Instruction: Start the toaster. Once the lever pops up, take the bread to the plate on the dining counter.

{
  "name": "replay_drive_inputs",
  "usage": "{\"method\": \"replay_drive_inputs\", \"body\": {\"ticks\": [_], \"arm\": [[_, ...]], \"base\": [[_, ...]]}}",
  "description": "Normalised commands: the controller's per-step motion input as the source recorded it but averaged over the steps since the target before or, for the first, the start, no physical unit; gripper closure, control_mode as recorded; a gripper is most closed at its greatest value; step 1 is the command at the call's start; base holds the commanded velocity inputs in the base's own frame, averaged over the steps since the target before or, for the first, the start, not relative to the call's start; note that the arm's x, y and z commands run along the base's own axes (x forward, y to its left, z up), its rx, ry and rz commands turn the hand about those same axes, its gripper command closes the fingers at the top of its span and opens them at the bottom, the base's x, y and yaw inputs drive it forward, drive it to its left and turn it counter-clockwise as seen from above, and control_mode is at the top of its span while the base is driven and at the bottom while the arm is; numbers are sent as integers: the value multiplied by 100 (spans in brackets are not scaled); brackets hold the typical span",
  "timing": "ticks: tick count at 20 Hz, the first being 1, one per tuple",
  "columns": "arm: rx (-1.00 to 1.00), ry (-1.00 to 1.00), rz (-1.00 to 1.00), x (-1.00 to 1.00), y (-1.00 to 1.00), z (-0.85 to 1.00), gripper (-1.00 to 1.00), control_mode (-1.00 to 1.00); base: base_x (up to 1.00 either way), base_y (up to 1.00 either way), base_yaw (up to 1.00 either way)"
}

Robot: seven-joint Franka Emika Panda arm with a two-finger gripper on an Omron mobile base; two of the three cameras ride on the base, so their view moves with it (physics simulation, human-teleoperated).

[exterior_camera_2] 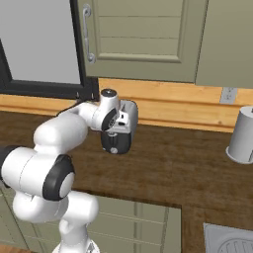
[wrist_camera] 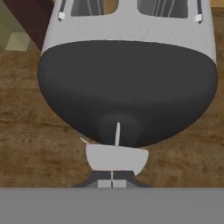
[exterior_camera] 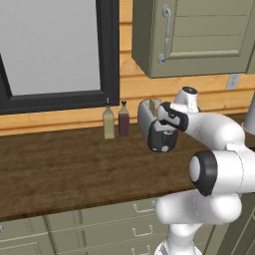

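Toaster (exterior_camera: 149, 130) on the wooden bench (exterior_camera: 60, 169), end effector (wrist_camera: 112, 183) with tips closed together at its white lever (wrist_camera: 116, 158); starting step underway, bread transfer to plate not yet done.

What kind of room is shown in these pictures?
Most likely a kitchen. A toaster stands on a wooden counter with drawers below. Two small bottles stand by the wall, and an olive cabinet door hangs above.

White arm folded forward at the elbow, wrist bent down, pincer (wrist_camera: 112, 183) fingertips pressed together
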Motion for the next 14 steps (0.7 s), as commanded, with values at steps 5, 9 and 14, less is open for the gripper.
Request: {"method": "replay_drive_inputs", "body": {"ticks": [5,9,14], "arm": [[3,0,0,34,0,-27,100,-100],[1,0,0,34,0,-20,100,-100],[0,0,0,-7,0,-30,100,-100]], "base": [[0,0,0],[0,0,0],[0,0,0]]}}
